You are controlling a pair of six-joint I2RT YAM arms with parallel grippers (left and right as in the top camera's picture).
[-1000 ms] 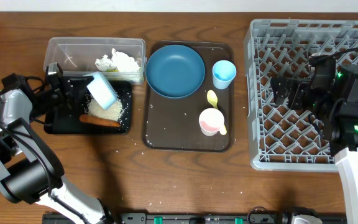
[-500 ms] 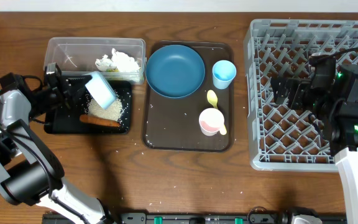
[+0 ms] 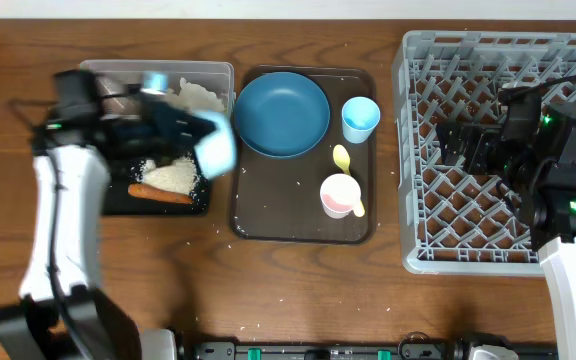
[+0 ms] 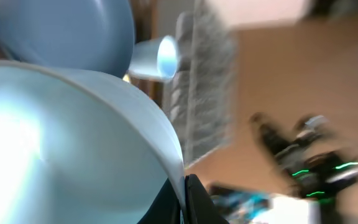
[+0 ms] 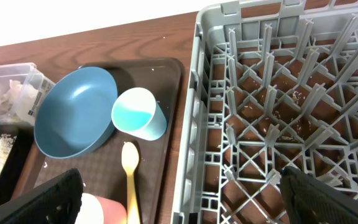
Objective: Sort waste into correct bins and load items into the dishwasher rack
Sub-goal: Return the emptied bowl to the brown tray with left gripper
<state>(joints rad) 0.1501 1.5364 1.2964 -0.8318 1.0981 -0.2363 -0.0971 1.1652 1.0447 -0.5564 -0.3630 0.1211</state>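
The light blue bowl point(image 3: 215, 143), tilted and blurred, hangs above the right edge of the black tray point(image 3: 118, 205), clamped in the left gripper point(image 3: 193, 128). Rice point(image 3: 173, 177) and a carrot stick point(image 3: 160, 194) lie in that tray. The right gripper point(image 3: 448, 147) hovers over the dishwasher rack point(image 3: 408, 200), fingers wide apart.
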